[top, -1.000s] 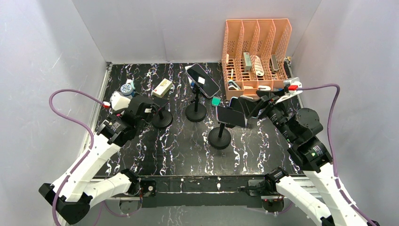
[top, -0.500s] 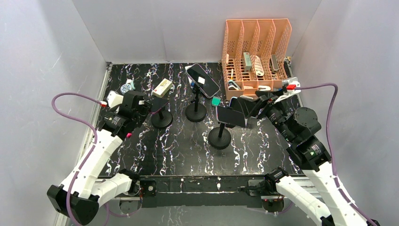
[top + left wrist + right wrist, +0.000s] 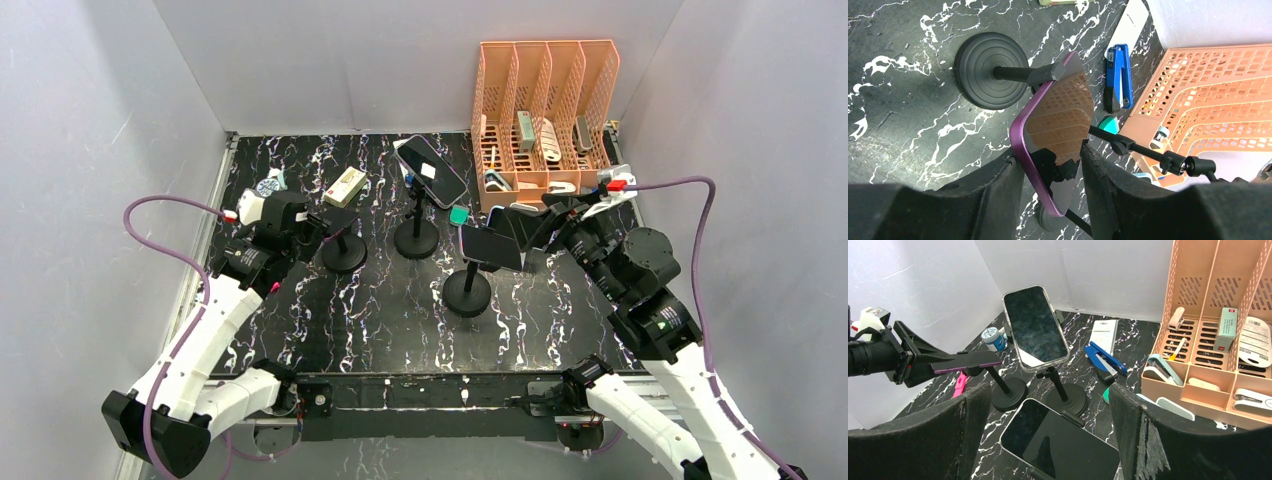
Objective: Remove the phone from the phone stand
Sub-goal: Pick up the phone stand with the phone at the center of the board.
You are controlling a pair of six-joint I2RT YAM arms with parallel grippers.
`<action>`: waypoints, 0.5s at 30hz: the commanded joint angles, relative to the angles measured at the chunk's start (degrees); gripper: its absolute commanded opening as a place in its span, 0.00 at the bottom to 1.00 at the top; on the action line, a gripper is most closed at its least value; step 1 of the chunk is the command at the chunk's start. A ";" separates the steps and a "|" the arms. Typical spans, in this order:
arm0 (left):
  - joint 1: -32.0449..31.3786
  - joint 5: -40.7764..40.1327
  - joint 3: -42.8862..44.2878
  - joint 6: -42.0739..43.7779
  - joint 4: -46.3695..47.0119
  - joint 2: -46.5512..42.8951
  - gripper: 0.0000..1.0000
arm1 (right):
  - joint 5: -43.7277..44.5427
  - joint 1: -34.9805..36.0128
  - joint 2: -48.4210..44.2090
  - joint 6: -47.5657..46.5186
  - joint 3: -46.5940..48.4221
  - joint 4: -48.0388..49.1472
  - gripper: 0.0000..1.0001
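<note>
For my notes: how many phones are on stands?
3: purple-edged phone flanked by the left gripper; clear-cased phone on the rear middle black stand; black phone on the near black stand. Others may be hidden.

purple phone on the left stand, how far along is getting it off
Done: left gripper is at the purple phone, jaws either side. In hand: the grasp, not clearly tight yet. Left: lifting it off its stand, where it sits now.

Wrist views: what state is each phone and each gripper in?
purple phone: on left stand, tilted.
left gripper: fingers either side of purple phone; grip unclear.
dark phone: on near stand, not held.
clear-cased phone: on far stand, untouched.
right gripper: open wide, clear of dark phone.
</note>
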 commanded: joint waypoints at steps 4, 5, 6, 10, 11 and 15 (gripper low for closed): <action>0.28 0.66 -0.88 1.06 0.49 -0.21 0.34 | 0.04 0.25 -0.96 0.41 -0.64 2.34 0.93; 0.22 0.62 -0.63 1.18 0.37 -0.36 0.32 | 0.12 0.25 -1.02 0.36 -0.67 2.39 0.93; 0.24 0.57 -0.45 1.30 0.35 -0.53 0.29 | 0.15 0.22 -0.98 0.32 -0.62 2.34 0.93; 0.28 0.32 0.02 1.88 0.20 -1.12 0.22 | -0.70 0.25 -0.81 0.63 -0.23 2.11 0.93; 0.26 0.31 0.21 2.09 0.20 -1.13 0.19 | -0.82 0.20 -0.85 0.73 -0.30 2.25 0.93; 0.27 0.69 1.10 2.97 0.56 -0.59 0.06 | -1.22 0.24 -0.90 0.85 -0.15 2.30 0.93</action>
